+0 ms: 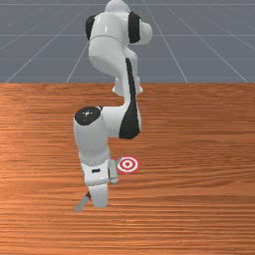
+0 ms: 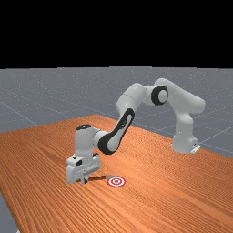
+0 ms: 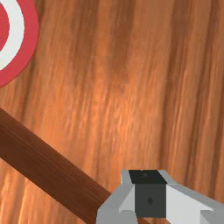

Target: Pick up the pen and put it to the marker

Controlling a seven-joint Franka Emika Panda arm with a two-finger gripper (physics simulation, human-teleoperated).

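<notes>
Nearest in the front view, one grey end (image 1: pixel 82 202) of the slim pen with a dark brown shaft (image 3: pixel 43 168) pokes out past the low white gripper (image 1: pixel 99 203). The pen slants beneath the hand, away from the table's unseen near edge and towards its back edge. In the far view it looks laid flat, or almost, on the orange-brown wooden table (image 2: pixel 150 205); whether any part is off the wood I cannot tell.

The gripper points down over the shaft, well in from the ends, presumably because a hold there would balance both sides. How far open it is, and whether it has hold of the pen, I cannot tell.

Farther back, the pen's other grey end (image 2: pixel 113 176) comes just beside the flat round target with red and white rings (image 1: pixel 127 164), the marker. I take the rings to be where the pen should go, so the carry looks short. The step in hand seems to be securing the pen; after that, a small lift and a sideways shift would suit. A thin shaft held aslant could twist or roll.

Farthest, by the table's back edge, stands the arm's white base (image 2: pixel 183 143), placed so that the bent arm reaches over with the hand pointing down.
</notes>
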